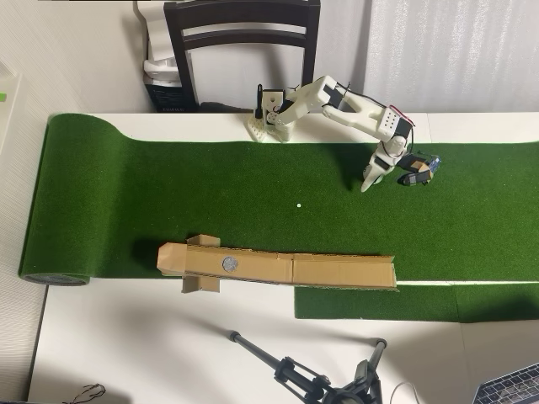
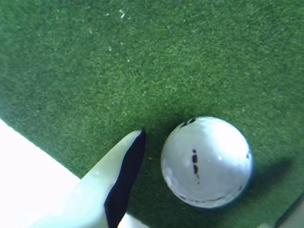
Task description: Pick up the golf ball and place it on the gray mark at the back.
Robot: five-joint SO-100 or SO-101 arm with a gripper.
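Wrist view, end effector [image 2: 199, 190] lowered onto turf, fingers spread around golf ball [image 2: 206, 161]

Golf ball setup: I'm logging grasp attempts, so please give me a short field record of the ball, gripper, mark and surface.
golf ball: resting on the green turf
gripper: open, down at the ball
finger: beside the ball in the wrist view, a narrow gap between them
gray mark: on the cardboard strip, nothing on it
ball in overhead view: not visible
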